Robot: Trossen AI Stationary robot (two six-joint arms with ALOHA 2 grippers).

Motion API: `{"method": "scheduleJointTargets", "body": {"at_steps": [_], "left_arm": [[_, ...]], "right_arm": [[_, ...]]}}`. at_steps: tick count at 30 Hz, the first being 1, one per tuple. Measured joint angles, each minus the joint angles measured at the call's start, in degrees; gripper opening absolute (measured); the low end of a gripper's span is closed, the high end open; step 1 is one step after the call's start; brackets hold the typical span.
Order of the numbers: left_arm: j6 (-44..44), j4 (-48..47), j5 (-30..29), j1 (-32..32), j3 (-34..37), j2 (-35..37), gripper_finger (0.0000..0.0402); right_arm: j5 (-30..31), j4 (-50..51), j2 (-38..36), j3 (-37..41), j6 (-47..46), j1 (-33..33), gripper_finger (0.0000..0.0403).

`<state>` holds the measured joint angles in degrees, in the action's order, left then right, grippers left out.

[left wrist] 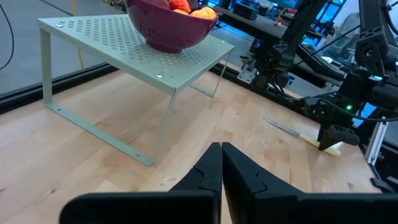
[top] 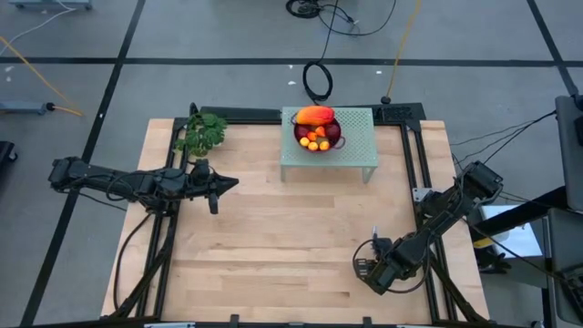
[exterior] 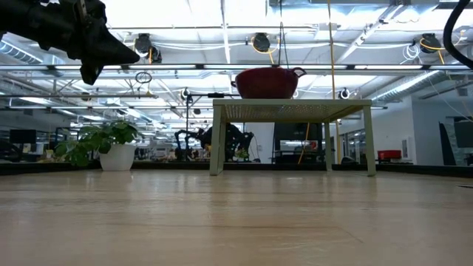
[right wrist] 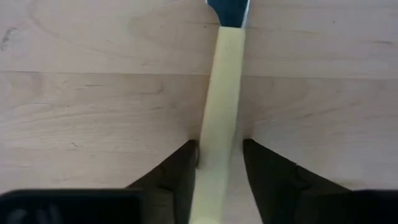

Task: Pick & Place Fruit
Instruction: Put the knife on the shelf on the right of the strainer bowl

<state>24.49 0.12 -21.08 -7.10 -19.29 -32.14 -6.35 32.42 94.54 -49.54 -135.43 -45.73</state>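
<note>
The fruit (top: 315, 128) lies piled in a dark red bowl (left wrist: 168, 28) on a pale green perforated stand (top: 360, 150) at the table's far middle. A yellow-handled knife (right wrist: 221, 93) lies flat on the wood near the table's right front. My right gripper (right wrist: 221, 155) points down over the knife, with one finger on each side of its handle. My left gripper (left wrist: 222, 152) hangs shut and holding nothing above the table's left side, left of the stand. My right gripper's fingers (right wrist: 186, 168) come from above, pointing down, across the knife's yellow handle (right wrist: 217, 143). One finger seems to lie against the handle's side; a thin gap shows by the other. I cannot tell whether it grips. The knife lies flat on the table.
A leafy green plant in a white pot (top: 202, 132) stands at the far left, close to my left arm. Black frame rails (top: 414, 173) run along the table's sides. Bare wood (top: 282, 246) spans the table's middle and front.
</note>
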Motion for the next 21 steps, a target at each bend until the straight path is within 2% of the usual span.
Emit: {"method": "scheduleJointTargets", "body": {"at_steps": [3,8,17,21], "left_arm": [[-0.2,0.0,0.0,0.0,0.0,0.0,0.0002],[-0.1,0.0,0.0,0.0,0.0,0.0,0.0015],[0.0,0.0,0.0,0.0,0.0,0.0,0.0004],[0.0,0.0,0.0,0.0,0.0,0.0,0.0006]], "right_arm": [[0.0,0.3,0.0,0.0,0.1,0.0,0.0102],[0.0,0.5,0.0,0.0,0.3,0.0,0.0061],[0.1,-0.3,-1.5,0.0,0.5,0.0,0.0077],[0.4,0.2,-3.2,0.1,0.6,0.0,0.0068]]}}
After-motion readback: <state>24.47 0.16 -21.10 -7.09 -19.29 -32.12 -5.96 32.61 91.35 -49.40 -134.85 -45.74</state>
